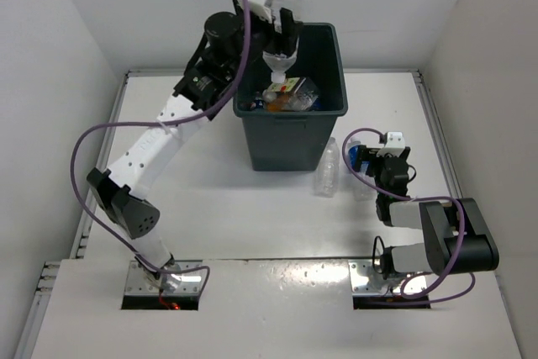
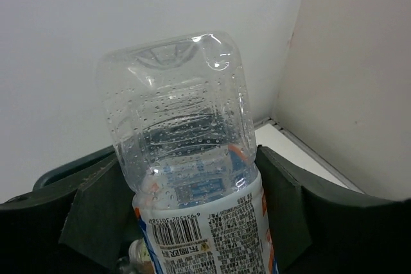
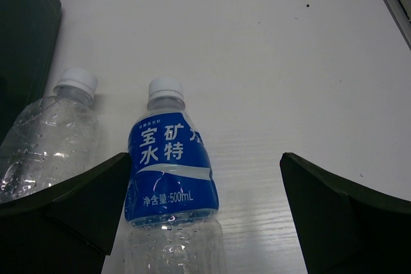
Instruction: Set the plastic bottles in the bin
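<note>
My left gripper [image 1: 282, 44] hangs over the open top of the dark bin [image 1: 286, 136], opening around a clear bottle [image 1: 280, 65] with a white printed label, cap-down. The left wrist view has that bottle [image 2: 186, 158] filling the gap between the fingers of my left gripper [image 2: 192, 222], base up. Several bottles [image 1: 290, 94] lie inside the bin. My right gripper [image 3: 205, 178] stands open low over the table, a blue-labelled bottle [image 3: 170, 158] lying between its fingers, close to the left one. A plain clear bottle [image 3: 51, 139] lies beside it, outside the jaws.
The plain bottle [image 1: 326, 170] lies on the table just right of the bin's front corner, with my right gripper [image 1: 370, 155] and the blue-labelled bottle [image 1: 357, 157] beside it. A bin wall [image 3: 22, 30] fills the right wrist view's upper left. White walls enclose the table.
</note>
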Action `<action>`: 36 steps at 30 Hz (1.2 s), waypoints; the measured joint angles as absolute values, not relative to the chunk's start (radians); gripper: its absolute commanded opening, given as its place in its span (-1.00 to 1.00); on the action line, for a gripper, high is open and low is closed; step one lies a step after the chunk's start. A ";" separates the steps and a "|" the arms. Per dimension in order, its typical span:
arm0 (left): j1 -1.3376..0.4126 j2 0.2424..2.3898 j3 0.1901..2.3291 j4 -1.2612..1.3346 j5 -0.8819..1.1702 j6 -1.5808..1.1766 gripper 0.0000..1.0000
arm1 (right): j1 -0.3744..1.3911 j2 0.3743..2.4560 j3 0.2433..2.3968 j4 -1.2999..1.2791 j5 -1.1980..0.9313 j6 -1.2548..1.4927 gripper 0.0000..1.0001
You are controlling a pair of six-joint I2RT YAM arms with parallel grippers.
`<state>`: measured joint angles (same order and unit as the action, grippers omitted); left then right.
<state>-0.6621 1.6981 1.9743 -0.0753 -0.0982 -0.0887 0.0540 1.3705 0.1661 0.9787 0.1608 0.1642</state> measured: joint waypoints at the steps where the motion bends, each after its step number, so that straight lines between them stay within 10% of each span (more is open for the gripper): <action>1: -0.639 1.699 1.974 -0.082 -0.082 -0.125 0.59 | 0.054 1.370 0.166 0.979 0.161 0.164 1.00; 7: -0.554 1.702 1.961 -0.098 0.013 -0.258 1.00 | 0.054 1.370 0.166 0.978 0.160 0.164 1.00; 36: -0.532 1.161 1.350 -0.118 -0.153 -0.180 1.00 | 0.054 1.370 0.166 0.978 0.160 0.164 1.00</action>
<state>-0.5323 1.1610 1.3502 -0.1184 -0.1528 -0.1802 0.0540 1.3705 0.1661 0.9783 0.1604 0.1642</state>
